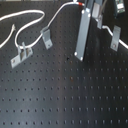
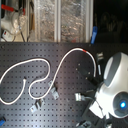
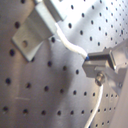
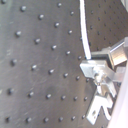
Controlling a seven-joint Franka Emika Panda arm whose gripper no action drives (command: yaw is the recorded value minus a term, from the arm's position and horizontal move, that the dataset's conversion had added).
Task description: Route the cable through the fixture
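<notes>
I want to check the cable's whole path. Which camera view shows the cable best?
The second exterior view: the cable lies there in full loops, red band included. The first exterior view crops its curves at the top; both wrist views show only a short stretch near the gripper.

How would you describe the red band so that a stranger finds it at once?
In the second exterior view, start at the black pegboard and follow the white cable from its loops toward the robot. At the top of its last arch sits the red band.
</notes>
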